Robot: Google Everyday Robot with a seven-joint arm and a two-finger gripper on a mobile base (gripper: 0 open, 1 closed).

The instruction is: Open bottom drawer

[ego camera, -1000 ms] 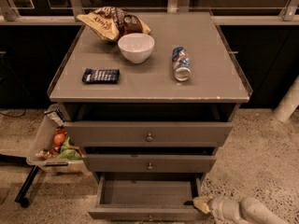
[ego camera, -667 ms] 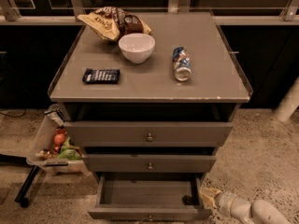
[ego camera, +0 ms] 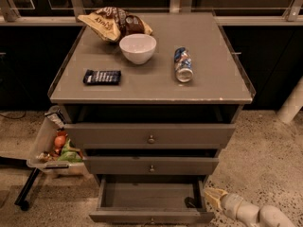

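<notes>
The bottom drawer (ego camera: 150,216) of the grey cabinet is pulled out, and its shallow grey interior (ego camera: 149,195) shows. Its small knob sits at the front panel's centre at the lower frame edge. The mid-sized drawer front (ego camera: 151,165) and the top drawer front (ego camera: 150,135) above it stand slightly out. My gripper (ego camera: 211,198) is at the lower right, just right of the open drawer's right side, with the pale arm (ego camera: 255,213) trailing to the right. It holds nothing that I can see.
On the cabinet top (ego camera: 208,70) lie a chip bag (ego camera: 111,22), a white bowl (ego camera: 137,48), a can on its side (ego camera: 182,64) and a dark snack bar (ego camera: 102,76). A clear bin (ego camera: 52,148) with produce hangs at the cabinet's left. A white post (ego camera: 292,100) stands at the right.
My gripper and arm have drawn back to the right, away from the drawer's right front corner. The bottom drawer stays pulled out.
</notes>
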